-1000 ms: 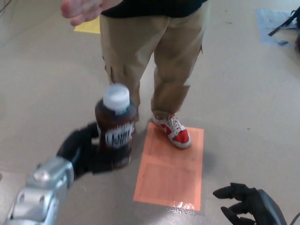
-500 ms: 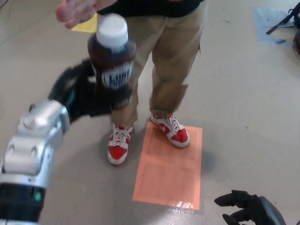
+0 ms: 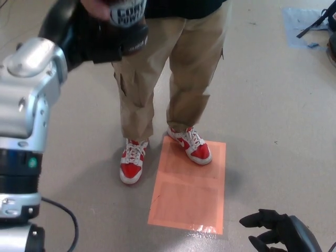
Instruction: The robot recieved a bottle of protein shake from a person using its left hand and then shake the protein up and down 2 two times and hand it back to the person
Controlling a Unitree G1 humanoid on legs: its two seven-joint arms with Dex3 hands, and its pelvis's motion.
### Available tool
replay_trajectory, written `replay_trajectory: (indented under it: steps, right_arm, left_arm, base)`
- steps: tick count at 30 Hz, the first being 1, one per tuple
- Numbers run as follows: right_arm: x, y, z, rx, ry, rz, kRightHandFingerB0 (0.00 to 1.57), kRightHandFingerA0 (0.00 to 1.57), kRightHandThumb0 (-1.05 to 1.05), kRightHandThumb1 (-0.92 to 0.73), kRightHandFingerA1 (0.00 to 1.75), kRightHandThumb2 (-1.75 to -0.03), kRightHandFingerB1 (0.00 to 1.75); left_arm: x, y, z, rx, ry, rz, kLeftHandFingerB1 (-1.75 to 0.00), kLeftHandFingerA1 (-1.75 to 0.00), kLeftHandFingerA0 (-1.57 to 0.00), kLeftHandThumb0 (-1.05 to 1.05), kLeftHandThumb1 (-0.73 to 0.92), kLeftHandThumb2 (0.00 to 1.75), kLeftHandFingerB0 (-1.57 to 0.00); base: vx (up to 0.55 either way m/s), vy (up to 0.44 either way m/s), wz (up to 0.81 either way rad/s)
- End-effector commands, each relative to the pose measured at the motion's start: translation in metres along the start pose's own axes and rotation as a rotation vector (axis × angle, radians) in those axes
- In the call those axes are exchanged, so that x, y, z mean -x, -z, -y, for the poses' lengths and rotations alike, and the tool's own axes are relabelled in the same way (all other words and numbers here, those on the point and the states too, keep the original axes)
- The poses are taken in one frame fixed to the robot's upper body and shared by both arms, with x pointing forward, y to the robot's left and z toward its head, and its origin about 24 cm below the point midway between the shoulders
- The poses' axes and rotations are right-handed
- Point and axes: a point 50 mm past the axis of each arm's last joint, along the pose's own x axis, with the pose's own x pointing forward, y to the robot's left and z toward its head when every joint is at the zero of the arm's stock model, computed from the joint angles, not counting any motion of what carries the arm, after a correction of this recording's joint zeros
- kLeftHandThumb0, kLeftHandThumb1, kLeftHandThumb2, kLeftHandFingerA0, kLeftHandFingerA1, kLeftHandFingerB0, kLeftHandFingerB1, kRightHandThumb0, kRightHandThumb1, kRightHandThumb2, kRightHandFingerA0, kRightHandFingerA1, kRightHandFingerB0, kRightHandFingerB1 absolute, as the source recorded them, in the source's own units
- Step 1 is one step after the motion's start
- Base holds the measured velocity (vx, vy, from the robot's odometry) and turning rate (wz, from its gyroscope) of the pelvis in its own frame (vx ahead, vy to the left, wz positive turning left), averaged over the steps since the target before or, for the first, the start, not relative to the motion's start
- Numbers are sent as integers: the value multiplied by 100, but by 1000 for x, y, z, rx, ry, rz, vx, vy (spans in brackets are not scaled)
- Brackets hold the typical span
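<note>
- Grey smooth floor (image 3: 273, 105) fills the background, with an orange rectangle (image 3: 189, 189) taped on it and a blue sheet (image 3: 302, 23) far at the upper right.
- Left hand (image 3: 100, 37) is raised high at the top edge of the head view, its black fingers clamped around the bottle (image 3: 127, 13).
- Only the lower part of the bottle shows: a dark body with a white label with dark letters. The cap is out of the picture.
- A person's hand (image 3: 97, 6) is just at the bottle, at the very top edge; I cannot tell if it touches the bottle.
- The person's legs in tan trousers (image 3: 168, 68) and red and white shoes (image 3: 132, 161) stand just behind, one shoe on the orange rectangle.
- Right hand (image 3: 275, 231) hangs low at the bottom right, fingers apart, holding nothing.
- Risk, as I judge it: if the fingers let go before the person has a firm hold, the bottle can fall on the floor or on the shoes.
- A smooth round bottle can also slip during a fast lift.
</note>
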Motion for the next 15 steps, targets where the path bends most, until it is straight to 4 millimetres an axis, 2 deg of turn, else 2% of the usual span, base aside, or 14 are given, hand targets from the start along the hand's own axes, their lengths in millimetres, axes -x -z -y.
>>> replay_trajectory:
  steps: [1,4,10,11,12,13,14,15]
  right_arm:
    - [-4,0,6,11,0,-14,75,80,-28,-69,44,-60,43]
    - [-7,-3,8,8,-1,2,75,79,-28,-69,44,-60,43]
    - [-10,-4,10,-5,7,-13,75,79,-29,-68,45,-60,43]
    - [-10,-4,11,-5,7,-12,75,79,-29,-68,45,-60,43]
    - [-11,-4,11,-9,7,-13,75,80,-29,-69,45,-60,43]
    - [-11,-5,12,-16,8,-14,75,80,-29,-69,45,-60,43]
    - [-12,-5,12,-18,8,-11,76,80,-28,-68,45,-60,44]
    - [-11,-6,12,-21,11,-5,77,83,-28,-68,45,-60,44]
  left_arm:
    - [2,-4,-9,11,-20,-9,-110,-157,-78,-20,80,70,-73]
    - [2,-3,-11,15,-29,-14,-106,-154,-81,-22,79,70,-77]
    - [3,2,-9,24,-22,-16,-102,-156,-80,-18,81,67,-75]
    - [3,2,-8,27,-19,-15,-95,-156,-81,-18,80,67,-78]
    - [4,1,-7,-7,-27,-23,-44,-68,-96,-39,73,62,-65]
    - [6,0,-5,-58,-42,-34,-44,-68,-96,-39,73,62,-65]
    - [8,0,-4,-64,19,-52,-38,-46,-26,-72,56,84,-12]
    - [10,1,-4,-73,97,-72,-17,-19,0,-80,56,96,0]
  base:
    - [0,0,0]
    - [0,0,0]
    - [0,0,0]
    - [0,0,0]
    - [0,0,0]
    - [0,0,0]
    - [0,0,0]
    - [0,0,0]
